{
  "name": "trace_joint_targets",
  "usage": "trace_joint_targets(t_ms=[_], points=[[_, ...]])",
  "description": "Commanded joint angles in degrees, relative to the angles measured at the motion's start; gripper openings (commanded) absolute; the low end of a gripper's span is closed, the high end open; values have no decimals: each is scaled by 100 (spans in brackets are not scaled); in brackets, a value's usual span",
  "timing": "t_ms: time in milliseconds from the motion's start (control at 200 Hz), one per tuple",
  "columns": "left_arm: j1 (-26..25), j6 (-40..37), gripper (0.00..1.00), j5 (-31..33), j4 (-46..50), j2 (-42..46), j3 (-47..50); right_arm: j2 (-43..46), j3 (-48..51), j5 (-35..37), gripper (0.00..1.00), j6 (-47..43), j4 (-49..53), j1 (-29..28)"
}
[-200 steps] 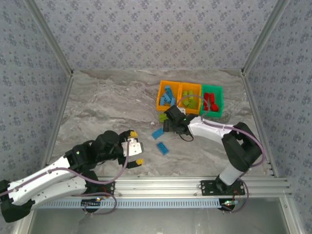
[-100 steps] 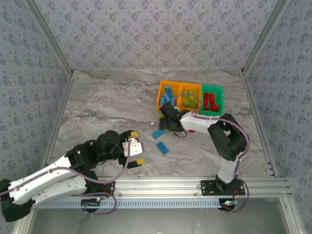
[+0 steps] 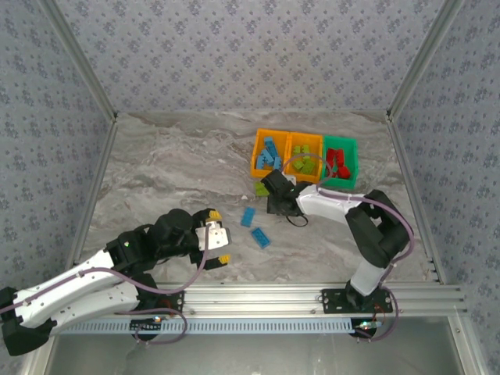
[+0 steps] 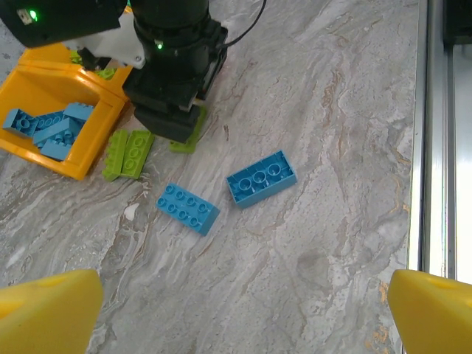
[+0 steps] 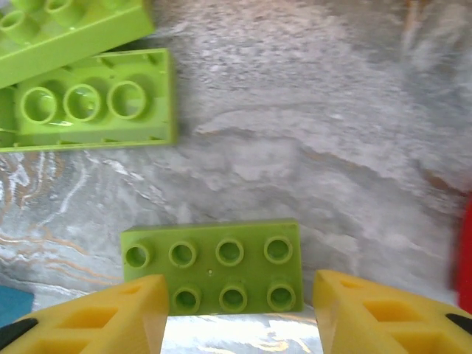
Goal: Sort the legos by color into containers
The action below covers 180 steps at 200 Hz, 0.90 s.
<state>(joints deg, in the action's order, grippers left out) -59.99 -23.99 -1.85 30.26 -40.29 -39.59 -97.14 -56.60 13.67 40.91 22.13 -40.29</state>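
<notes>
Left of middle by the near edge of the surface (image 3: pixel 172 156) the left claw (image 3: pixel 218 235) hangs spread wide and empty, its fingertips (image 4: pixel 48 310) cut off at the wrist view's bottom corners, with bare room open to the left and far edges. Toward the middle a light blue lego (image 3: pixel 248 216) and a second blue lego (image 3: pixel 261 237) lie apart, and just beyond them the right claw (image 5: pixel 236 291) sits low, jaws parted either side of a lime green lego (image 5: pixel 214 269) with glare on the table beside it. By the far edge, right of centre, the three containers (image 3: pixel 254 160) stand side by side, orange with blue, orange with green, green with red.
</notes>
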Motion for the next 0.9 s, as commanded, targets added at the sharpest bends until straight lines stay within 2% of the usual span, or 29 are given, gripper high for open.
trace_joint_targets(t_ms=[0,45,100,150,215,355,485,640,745,894], points=[[31,35,99,62,30,15,-88,320,-15,185,60,-115,251,17],[31,35,99,62,31,14,-92,347,-74,95,66,-181,235,-22],[31,39,99,53,32,11,-86,321,-138,-24,78,-236,167,-64],[31,43,99,51,37,4,-87,225,-162,-83,84,-258,76,-62],[30,43,99,61,48,25,-89,29,-225,-56,87,-274,77,-53],[31,43,99,75,41,39,-83,-450,-392,43,88,-308,233,-91],[31,61,99,36,30,23,-87,-788,-494,68,79,-375,351,-168],[31,62,99,53,37,35,-89,-774,-450,139,57,-352,365,-186],[31,53,99,66,32,29,-75,-353,-253,48,49,-270,228,-181],[31,52,99,65,28,15,-80,841,67,404,47,-170,100,-225]])
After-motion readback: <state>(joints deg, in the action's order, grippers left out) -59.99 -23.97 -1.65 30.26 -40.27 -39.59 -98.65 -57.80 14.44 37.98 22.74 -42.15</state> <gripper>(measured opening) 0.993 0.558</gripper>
